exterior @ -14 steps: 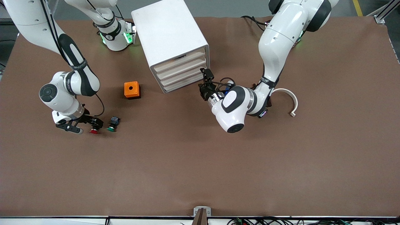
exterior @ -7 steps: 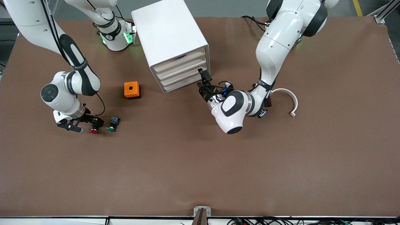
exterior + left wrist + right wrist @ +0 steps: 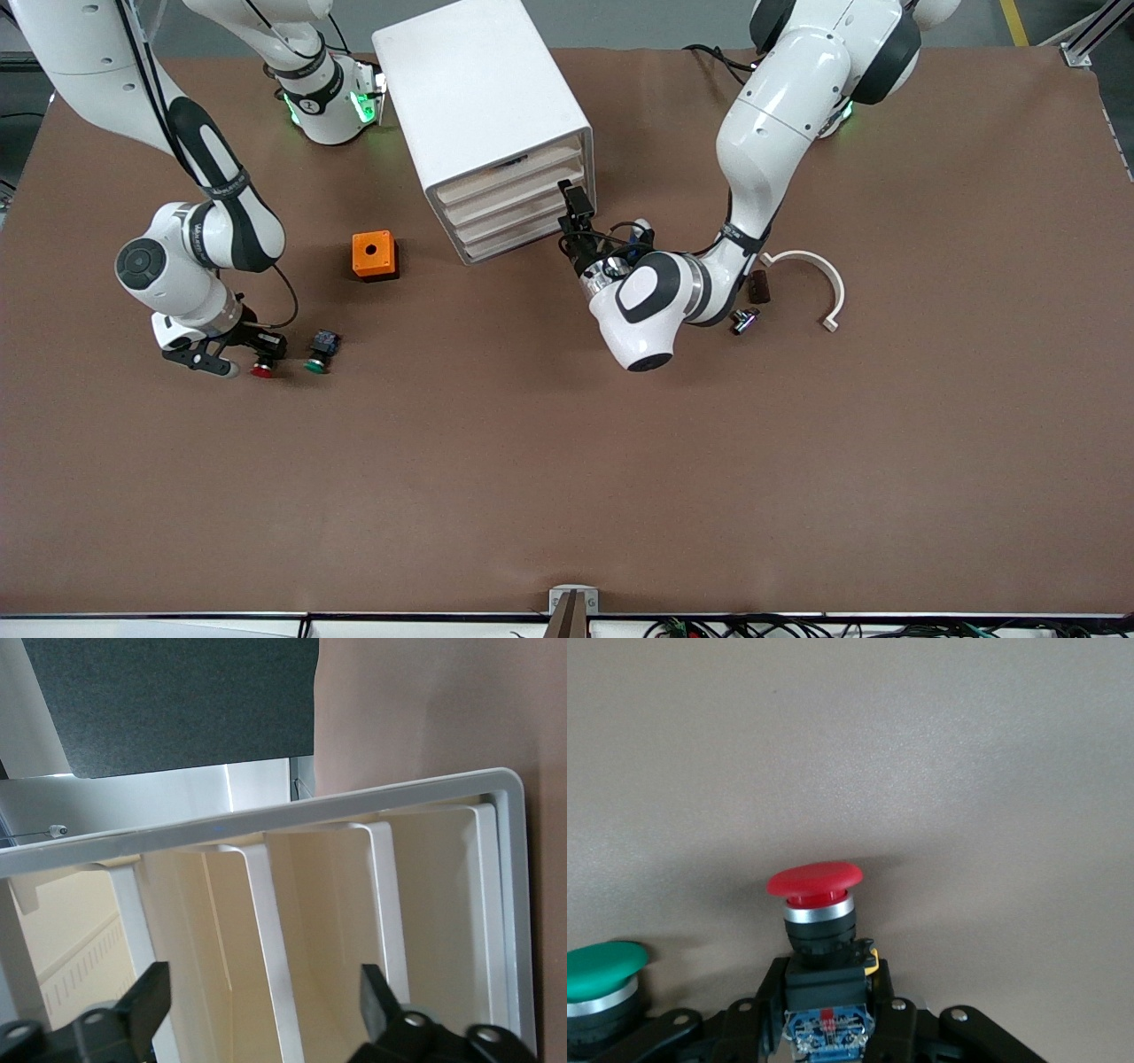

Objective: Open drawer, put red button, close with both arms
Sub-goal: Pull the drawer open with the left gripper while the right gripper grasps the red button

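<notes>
The red button (image 3: 262,369) lies on its side on the brown table toward the right arm's end, red cap (image 3: 814,881) on a black-and-blue body. My right gripper (image 3: 251,351) is low at the table and shut on that body, one finger on each side (image 3: 829,1003). The white drawer cabinet (image 3: 478,106) holds several cream drawers (image 3: 310,904), all pushed in. My left gripper (image 3: 572,220) hovers at the drawer fronts' corner, open, with a drawer's white rib (image 3: 266,930) between its fingers (image 3: 146,997) and untouched.
A green-capped button (image 3: 316,362) lies right beside the red one (image 3: 602,970). An orange box (image 3: 374,255) sits between the buttons and the cabinet. Toward the left arm's end lie a white curved piece (image 3: 819,270), a small dark block (image 3: 758,285) and a small metal part (image 3: 742,321).
My right gripper has closed on the red button's body. The left gripper has moved in toward the drawer fronts and a little higher along them.
</notes>
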Tool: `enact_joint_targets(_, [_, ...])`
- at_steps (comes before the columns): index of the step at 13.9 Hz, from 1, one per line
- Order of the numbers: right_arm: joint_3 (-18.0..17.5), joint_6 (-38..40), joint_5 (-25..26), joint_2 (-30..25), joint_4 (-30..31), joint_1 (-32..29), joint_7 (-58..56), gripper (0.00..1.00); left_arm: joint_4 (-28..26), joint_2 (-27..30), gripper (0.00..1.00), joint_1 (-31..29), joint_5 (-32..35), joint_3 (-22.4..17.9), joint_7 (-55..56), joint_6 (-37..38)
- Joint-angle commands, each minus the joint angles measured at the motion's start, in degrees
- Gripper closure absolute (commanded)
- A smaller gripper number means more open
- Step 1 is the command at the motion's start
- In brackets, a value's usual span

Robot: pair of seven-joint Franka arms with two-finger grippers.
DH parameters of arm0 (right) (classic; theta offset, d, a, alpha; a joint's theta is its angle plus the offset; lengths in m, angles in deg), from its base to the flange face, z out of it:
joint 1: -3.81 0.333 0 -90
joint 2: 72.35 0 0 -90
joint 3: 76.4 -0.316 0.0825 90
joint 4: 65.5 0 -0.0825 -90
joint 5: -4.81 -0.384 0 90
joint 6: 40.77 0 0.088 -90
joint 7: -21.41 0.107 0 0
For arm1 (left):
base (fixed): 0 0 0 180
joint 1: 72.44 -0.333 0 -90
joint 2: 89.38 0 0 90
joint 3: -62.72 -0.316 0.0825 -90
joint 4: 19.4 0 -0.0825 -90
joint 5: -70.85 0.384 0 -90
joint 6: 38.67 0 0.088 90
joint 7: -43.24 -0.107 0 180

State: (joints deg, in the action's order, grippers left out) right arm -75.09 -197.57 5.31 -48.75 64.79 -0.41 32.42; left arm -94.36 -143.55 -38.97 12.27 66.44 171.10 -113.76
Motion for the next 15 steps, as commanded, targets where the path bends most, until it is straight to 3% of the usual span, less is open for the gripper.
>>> enact_joint_targets(1, [0.0,-0.3,0.2,-0.5,0.3,-0.1,1.0,1.0,0.6,-1.0,0.41,0.4,-1.2,-0.1,0.9,0.9])
enact_joint_targets(3, [0.0,-0.1,0.2,-0.9,-0.2,-0.2,0.8,1.0,0.5,-1.1,0.5,0.5,-1.1,-0.1,1.0,1.0])
enact_joint_targets(10, [0.1,18.3,0.1,-7.2,-7.8,-0.8,5.2,1.0,-0.5,-1.2,0.54,3.4,-1.3,0.1,1.0,2.7])
enact_joint_targets(15, [-0.7,24.2,-2.4,-11.0,-8.2,2.2,16.7,1.0,-1.1,-1.2,0.64,4.9,-1.3,0.1,1.1,3.2])
